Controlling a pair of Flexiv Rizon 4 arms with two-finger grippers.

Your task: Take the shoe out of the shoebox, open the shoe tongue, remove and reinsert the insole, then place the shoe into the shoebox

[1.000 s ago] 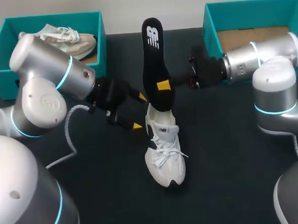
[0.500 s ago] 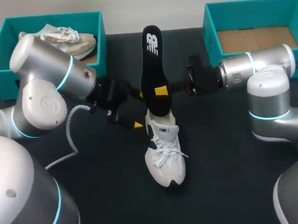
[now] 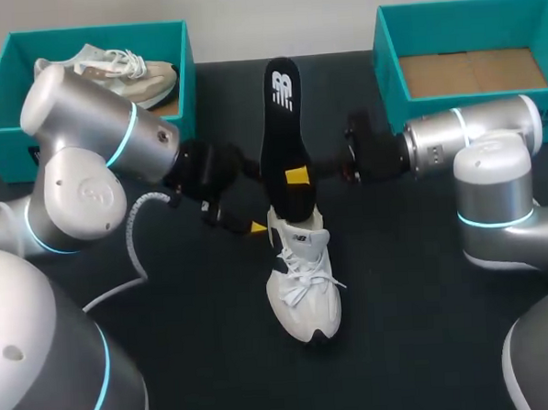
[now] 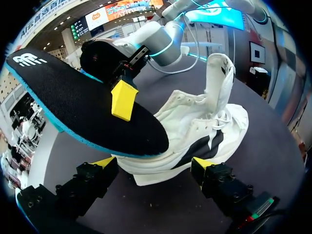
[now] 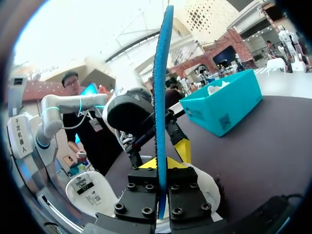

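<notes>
From above, the white shoe (image 3: 302, 282) stands mid-table (image 3: 427, 325), and the black insole (image 3: 281, 122) rises upright from its heel. My right claw (image 3: 296, 175) pinches the insole midway up, and my left claw (image 3: 253, 199) is spread just beside it.

Left wrist: my fingers (image 4: 104, 162) gape either side of the shoe (image 4: 204, 126) heel — the insole (image 4: 83, 107) slants above.

Right wrist: the insole (image 5: 161, 87) stands edge-on, clamped in my right claw (image 5: 162, 163).
</notes>
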